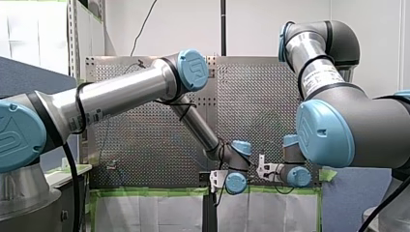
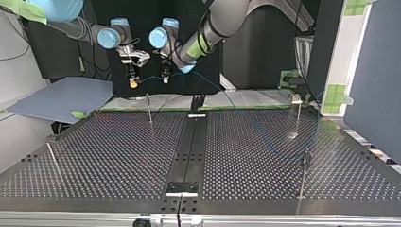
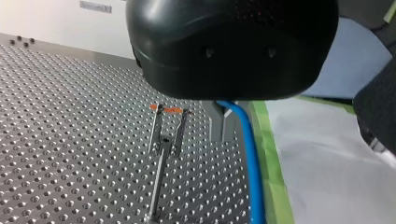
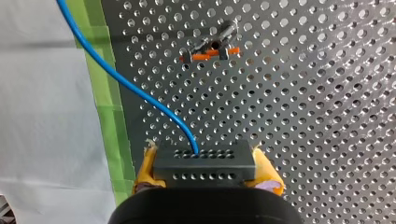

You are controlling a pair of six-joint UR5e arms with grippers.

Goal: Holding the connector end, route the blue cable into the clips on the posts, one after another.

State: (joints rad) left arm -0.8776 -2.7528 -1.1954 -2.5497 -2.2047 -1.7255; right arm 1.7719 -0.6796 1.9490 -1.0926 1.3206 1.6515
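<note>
Above the table's [image 2: 246, 156] far edge, 11 o'clock in top view, right gripper [image 2: 134, 83] sat clamped tight on connector [image 4: 204, 162], blue cable [image 4: 122, 85] trailing free, left gripper [image 3: 222, 124] grip unreadable, one clip [image 4: 210, 50] looked threaded, other routing left

front and top opposed, wrist cameras close over table [image 3: 70, 140]

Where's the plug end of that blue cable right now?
In the right wrist view the connector is clamped in my right arm's yellow-padded jaws, over the perforated table, short of the orange-clipped post.
</note>
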